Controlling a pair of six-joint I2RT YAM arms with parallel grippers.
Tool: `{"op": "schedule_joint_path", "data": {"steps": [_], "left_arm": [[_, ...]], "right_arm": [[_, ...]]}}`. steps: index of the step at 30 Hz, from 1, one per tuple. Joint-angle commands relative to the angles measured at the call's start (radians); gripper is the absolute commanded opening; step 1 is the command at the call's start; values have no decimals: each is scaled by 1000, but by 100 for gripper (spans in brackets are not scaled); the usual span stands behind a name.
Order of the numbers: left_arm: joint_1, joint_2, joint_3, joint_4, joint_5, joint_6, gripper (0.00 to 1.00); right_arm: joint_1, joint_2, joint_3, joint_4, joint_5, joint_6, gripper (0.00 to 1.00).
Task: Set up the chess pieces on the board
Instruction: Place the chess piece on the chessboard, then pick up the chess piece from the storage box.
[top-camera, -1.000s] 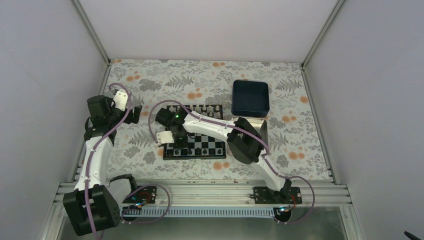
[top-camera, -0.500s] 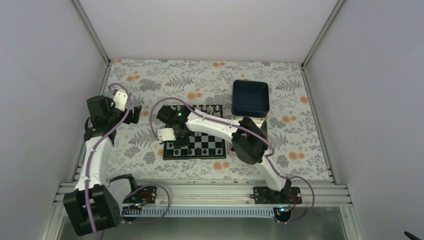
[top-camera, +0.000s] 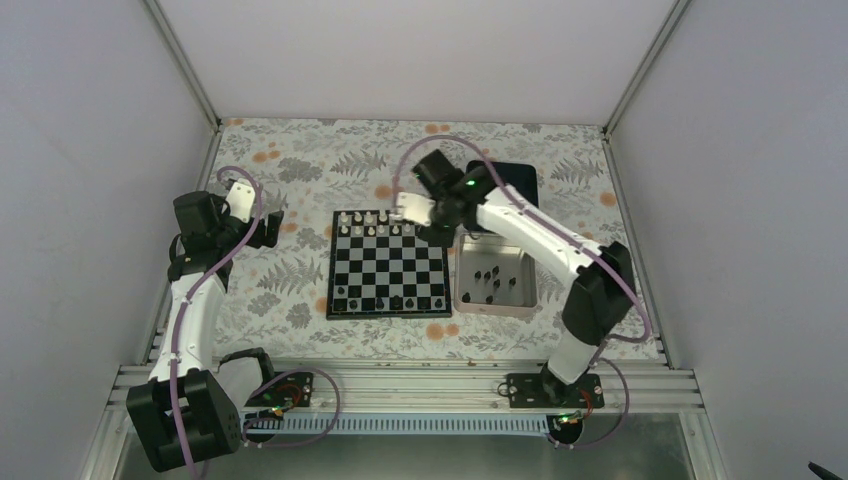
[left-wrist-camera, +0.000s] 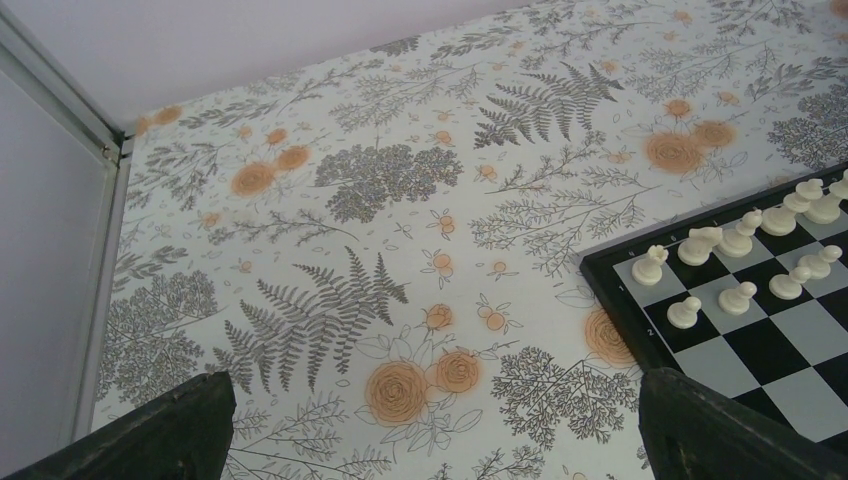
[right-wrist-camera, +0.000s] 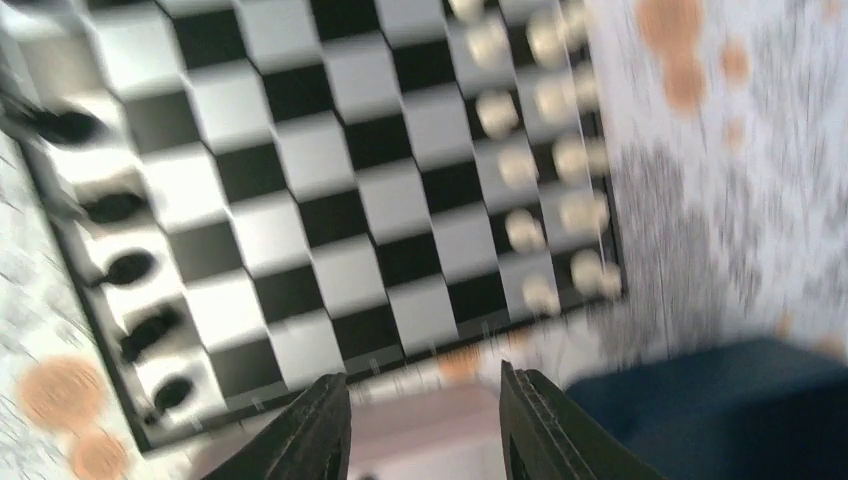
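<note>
- Swinging clear: a second ago the right arm was low over the near-left part of the board (top-camera: 388, 264). It is now up at the board's far-right corner, partly over the blue tray (top-camera: 522, 178).
- That move uncovered the silver tray (top-camera: 460, 290), which the arm hid before.
- Right fingers (right-wrist-camera: 425, 385) are spread with nothing between them.
- Left arm has not shifted and is parked off the board's far-left corner. Left fingers (left-wrist-camera: 435, 385) are spread wide over bare bench (left-wrist-camera: 330, 200), holding nothing.
- The board lies flat mid-bench with its sides square to the near bench edge. It is square, so it has no long axis.
- The white pieces (top-camera: 375, 222) fill the board's two far rows.
- Black chess pieces (top-camera: 412, 301) sit along the near edge row, with gaps between them, plus one in the second row at the left end. The middle rows are bare.
- The right wrist view is motion-blurred. The black pieces there read as dark blobs, so I cannot tell which way each one faces.
- The silver tray is just right of the board and holds a handful of loose black pieces (top-camera: 490, 280). I cannot tell whether they are upright or tipped.
- The blue tray is beyond the silver one. Nothing shows on the part of it in view.
</note>
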Motion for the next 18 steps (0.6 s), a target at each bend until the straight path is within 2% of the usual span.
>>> {"op": "schedule_joint_path", "data": {"steps": [1,9,18], "left_arm": [[6,-11,2,16,24,-2,100],[6,-11,2,13,26,-1,100],[6,-10,-1,11,25,-1,100]], "right_arm": [[-133,-102,-174,30,-9,16,41],[-312,-206,-410,133,-36,9,42],[-333,-142,-522,192,-79,9,43]]}}
